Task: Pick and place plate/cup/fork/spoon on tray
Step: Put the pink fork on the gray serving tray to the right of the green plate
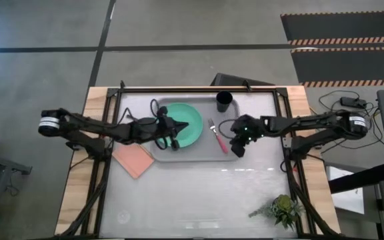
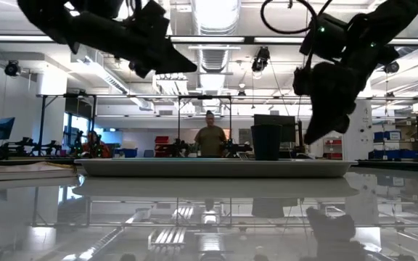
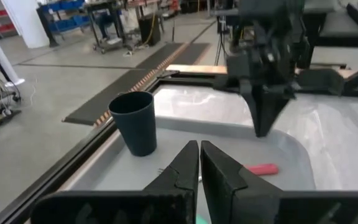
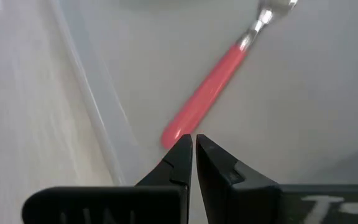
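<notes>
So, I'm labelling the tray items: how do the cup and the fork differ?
The cup is dark and stands upright at the tray's back edge; the fork has a pink-red handle and silver head and lies flat nearer the middle. The cup is squat and round, the fork slim. Both are on the tray.

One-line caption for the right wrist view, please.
Right hand, fingers shut and empty, hovers over the handle end of the pink-handled fork lying on the grey tray.

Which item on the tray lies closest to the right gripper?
The fork: its pink-red handle ends just ahead of the right gripper; cup and plate sit farther off.
</notes>
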